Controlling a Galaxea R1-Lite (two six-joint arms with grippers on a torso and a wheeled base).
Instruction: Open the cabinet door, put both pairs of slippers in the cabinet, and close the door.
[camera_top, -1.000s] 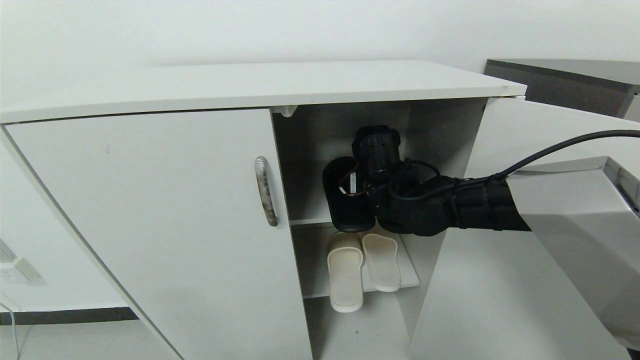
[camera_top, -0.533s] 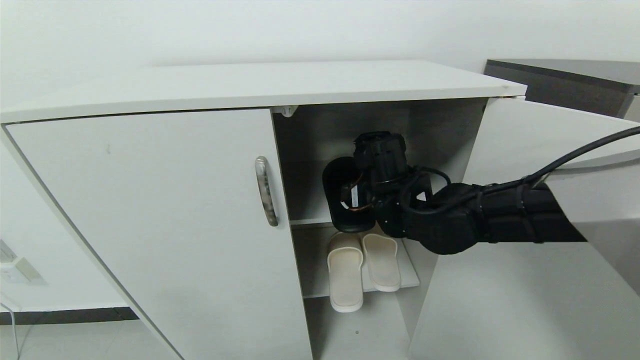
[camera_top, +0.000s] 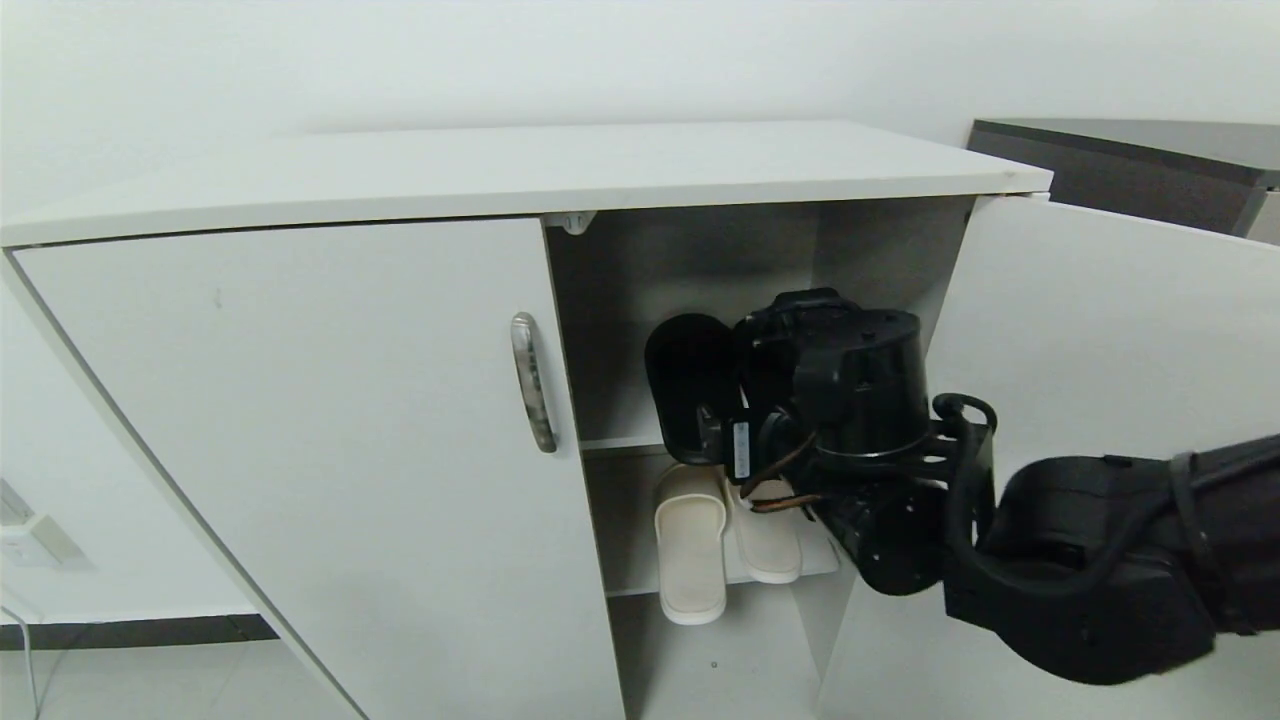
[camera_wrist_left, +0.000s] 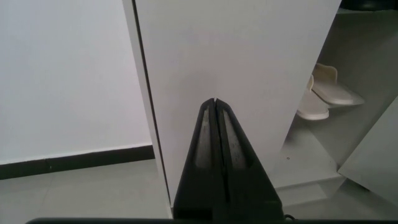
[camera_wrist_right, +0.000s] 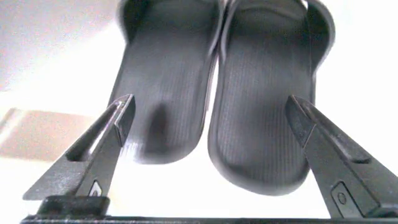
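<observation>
Both pairs look to be in, so what is left, I'd say, is clearing the arm and shutting the door. The left gripper (camera_wrist_left: 214, 106) hangs low before the shut left door (camera_top: 300, 420), fingers pressed together on nothing, and it can stay out of this. Past the handle (camera_top: 532, 382), the black slippers (camera_top: 688, 380) sit side by side on the upper shelf (camera_top: 615, 441). The white slippers (camera_top: 690, 545) lie below, one jutting over its shelf's front edge, where the closing door may catch it.

The right gripper (camera_wrist_right: 210, 104) is at the mouth of the opening, just before the black pair. It should back out level, not dipping toward the white pair, then get behind the wide-open right door (camera_top: 1100, 330) and push near its free edge. Its fingers are spread wide, one to each side of the black heels. It grips nothing and, as far as I can tell, touches nothing.
</observation>
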